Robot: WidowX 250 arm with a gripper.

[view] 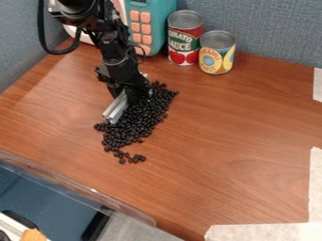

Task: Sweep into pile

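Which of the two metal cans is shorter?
The yellow-and-blue-labelled metal can, on the right; the red-and-green-labelled metal can beside it stands taller.

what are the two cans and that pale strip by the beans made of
The red-labelled can and yellow-labelled can look like smooth metal, from their grey, rimmed tops. The strip, silvery with bright lengthwise lines, could be smooth metal or glossy plastic.
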